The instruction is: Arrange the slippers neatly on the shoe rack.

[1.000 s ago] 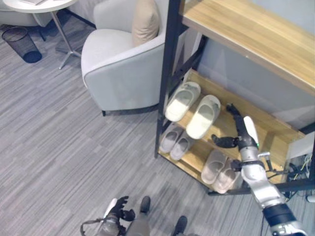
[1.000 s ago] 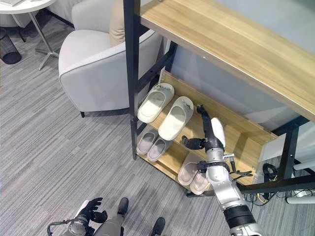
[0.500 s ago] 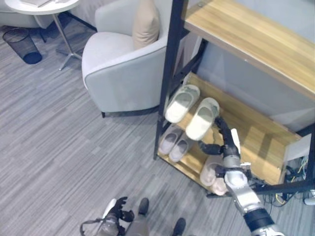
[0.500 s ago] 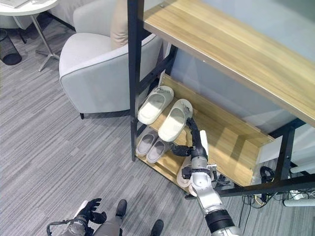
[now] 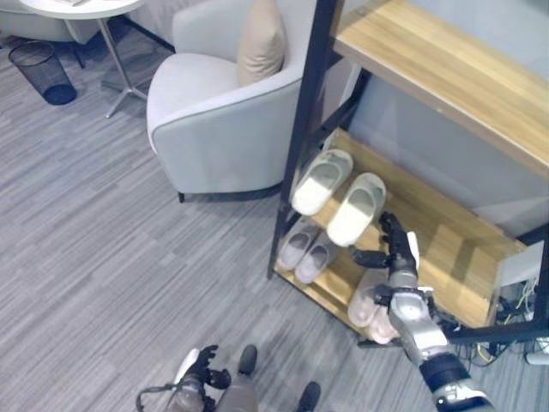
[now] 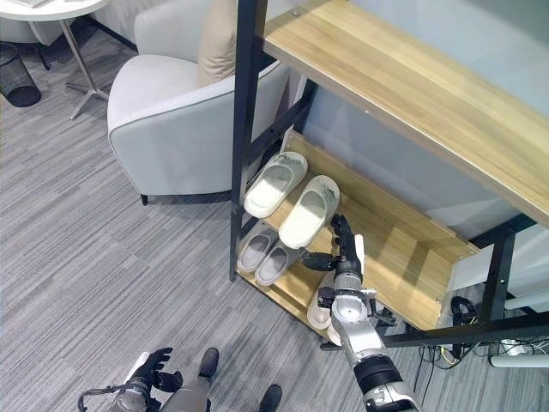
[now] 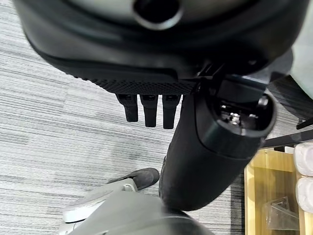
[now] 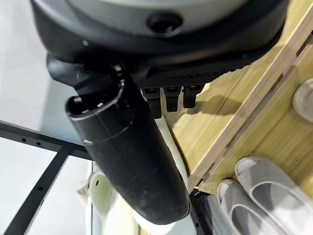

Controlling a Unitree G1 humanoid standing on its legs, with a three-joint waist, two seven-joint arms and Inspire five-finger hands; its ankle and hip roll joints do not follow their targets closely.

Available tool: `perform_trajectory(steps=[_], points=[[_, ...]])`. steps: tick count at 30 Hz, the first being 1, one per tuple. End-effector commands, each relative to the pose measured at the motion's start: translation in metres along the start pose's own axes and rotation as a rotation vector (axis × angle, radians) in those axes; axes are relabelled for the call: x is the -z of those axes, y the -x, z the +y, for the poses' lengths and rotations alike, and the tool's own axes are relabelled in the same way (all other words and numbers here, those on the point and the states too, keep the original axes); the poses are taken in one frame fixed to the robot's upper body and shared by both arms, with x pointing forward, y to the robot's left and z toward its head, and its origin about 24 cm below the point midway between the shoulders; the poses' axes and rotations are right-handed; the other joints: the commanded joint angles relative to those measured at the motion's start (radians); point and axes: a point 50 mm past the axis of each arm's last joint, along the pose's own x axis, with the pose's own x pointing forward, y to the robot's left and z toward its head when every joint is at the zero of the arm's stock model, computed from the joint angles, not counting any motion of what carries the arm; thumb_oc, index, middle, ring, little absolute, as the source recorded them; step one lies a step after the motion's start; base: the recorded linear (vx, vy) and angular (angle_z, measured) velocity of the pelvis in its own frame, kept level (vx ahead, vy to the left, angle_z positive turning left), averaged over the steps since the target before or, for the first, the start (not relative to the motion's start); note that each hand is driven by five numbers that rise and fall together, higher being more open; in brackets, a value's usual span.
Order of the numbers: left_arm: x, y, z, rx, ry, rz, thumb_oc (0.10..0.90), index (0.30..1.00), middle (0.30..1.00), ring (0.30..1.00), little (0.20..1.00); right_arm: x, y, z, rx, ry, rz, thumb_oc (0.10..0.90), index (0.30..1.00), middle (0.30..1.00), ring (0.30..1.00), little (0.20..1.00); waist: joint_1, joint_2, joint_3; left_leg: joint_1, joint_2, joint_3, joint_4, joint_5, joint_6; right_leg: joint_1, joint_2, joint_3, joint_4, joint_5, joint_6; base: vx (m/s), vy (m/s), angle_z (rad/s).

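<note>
A cream pair of slippers (image 5: pixel 322 180) (image 5: pixel 356 209) lies side by side on the middle wooden shelf (image 5: pixel 446 240) of the black-framed shoe rack. On the bottom shelf are a grey pair (image 5: pixel 306 249) and a beige pair (image 5: pixel 371 305). My right hand (image 5: pixel 396 256) hovers over the middle shelf just right of the nearer cream slipper, fingers straight, thumb (image 8: pixel 127 156) reaching toward that slipper (image 8: pixel 110 205); contact is unclear. My left hand (image 5: pixel 202 372) hangs low near the floor, relaxed and holding nothing.
A black upright post (image 5: pixel 302 137) stands at the rack's left front corner. The top shelf (image 5: pixel 446 77) overhangs the slippers. A grey armchair (image 5: pixel 214 120) with a tan cushion (image 5: pixel 260 43) sits left of the rack. A black bin (image 5: pixel 43 73) stands far left.
My right hand has come left along the middle shelf from its bare right part to the nearer cream slipper, and the arm has drawn in. The view has shifted slightly. The left hand is unchanged.
</note>
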Motion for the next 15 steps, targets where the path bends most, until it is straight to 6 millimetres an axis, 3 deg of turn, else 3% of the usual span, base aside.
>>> perform_trajectory(steps=[1,15], points=[[0.005,0.008,-0.035,0.093,-0.048,0.013,0.8,0.9,0.9,0.9,0.9,-0.057,-0.024,-0.019,0.078,-0.068,-0.248,0.8,0.9,0.9,0.9,0.9,0.043,0.023,-0.018,0.071,0.02,0.059,-0.013,-0.137,-0.03,-0.024,-0.026,-0.002,0.03,-0.035,0.065,0.0,0.0,0.0],[0.002,0.008,-0.038,0.097,-0.032,0.002,0.8,0.9,0.9,0.9,0.9,-0.083,-0.041,-0.005,-0.001,0.031,-0.312,0.8,0.9,0.9,0.9,0.9,0.067,0.028,-0.014,0.066,0.012,0.052,-0.013,-0.132,-0.03,-0.025,-0.035,-0.015,0.039,-0.037,0.063,0.0,0.005,0.02]])
